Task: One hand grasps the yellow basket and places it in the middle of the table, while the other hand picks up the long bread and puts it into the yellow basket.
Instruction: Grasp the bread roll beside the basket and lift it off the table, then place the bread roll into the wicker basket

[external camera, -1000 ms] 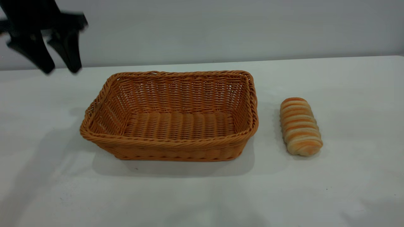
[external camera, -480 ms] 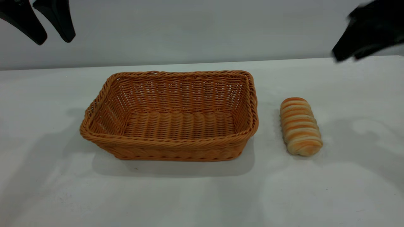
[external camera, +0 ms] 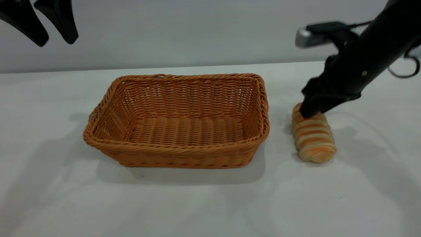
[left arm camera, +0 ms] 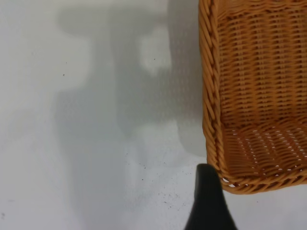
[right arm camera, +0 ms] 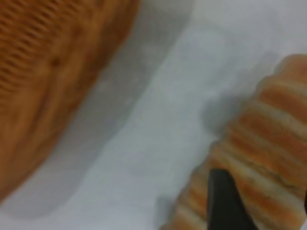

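Note:
The yellow basket (external camera: 177, 149) stands empty in the middle of the table (external camera: 197, 204). It also shows in the left wrist view (left arm camera: 211, 96) and the right wrist view (right arm camera: 48, 72). The long bread (external camera: 315, 141) lies on the table just right of the basket, apart from it. My right gripper (external camera: 308, 111) is low over the bread's far end. In the right wrist view the bread (right arm camera: 268, 129) lies between the gripper's (right arm camera: 261, 184) spread fingers. My left gripper (external camera: 44, 28) hangs open and empty high at the far left, above and left of the basket. One of its fingers (left arm camera: 207, 196) shows by the basket's corner.
A plain grey wall runs behind the table's far edge. The white tabletop stretches in front of the basket and the bread, with a few dark specks (left arm camera: 165, 199) on it.
The right arm has swung in from the upper right and come down onto the bread's far end. The left gripper rose a little, then held still. Basket and bread have not moved.

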Robot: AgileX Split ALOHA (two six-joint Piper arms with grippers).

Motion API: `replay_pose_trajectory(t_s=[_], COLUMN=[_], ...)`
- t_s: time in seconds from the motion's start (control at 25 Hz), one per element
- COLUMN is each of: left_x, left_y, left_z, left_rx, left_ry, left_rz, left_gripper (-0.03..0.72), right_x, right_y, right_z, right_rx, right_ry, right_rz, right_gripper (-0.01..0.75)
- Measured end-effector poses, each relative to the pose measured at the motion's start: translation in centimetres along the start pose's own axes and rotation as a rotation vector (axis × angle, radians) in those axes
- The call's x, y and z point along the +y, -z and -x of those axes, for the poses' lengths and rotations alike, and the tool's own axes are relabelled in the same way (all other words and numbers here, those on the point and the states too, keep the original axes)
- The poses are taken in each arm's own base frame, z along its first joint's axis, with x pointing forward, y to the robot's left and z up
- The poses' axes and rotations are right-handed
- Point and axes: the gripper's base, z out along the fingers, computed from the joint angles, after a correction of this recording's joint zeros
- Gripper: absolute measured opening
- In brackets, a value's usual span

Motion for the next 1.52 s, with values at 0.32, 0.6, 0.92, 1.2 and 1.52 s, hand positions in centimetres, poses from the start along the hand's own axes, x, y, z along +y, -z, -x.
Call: replay_pose_trajectory(t_s=[0.32,0.6,0.92,1.2,1.52], left_x=[-0.1,-0.1,-0.1,-0.1,-0.2], left_y=[0.0,0.0,0.0,0.0,1.8], left_z=[0.0,0.0,0.0,0.1,-0.1], left_rx=[0.002,0.003,0.004,-0.009,-0.05], left_ry=[0.004,0.004,0.004,0.004,-0.019], left_rz=[-0.008,-0.009,-0.009,-0.007,0.003], left_gripper=[0.555,0.555,0.555,0.555,0.555], right_x=[-0.8,-0.7,3.0,12.3,13.5], right_y=[-2.9,-0.8,7.0,6.3,4.4], right_z=[-1.6,-0.2,8.4,10.9,10.3], right_rx=[0.031,0.009,-0.197,-0.21,-0.164], right_ry=[-0.016,0.048,0.174,0.338,0.352], right_rz=[-0.046,-0.029,0.092,0.275,0.302], right_gripper=[0.324,0.026,0.022,0.06,0.283])
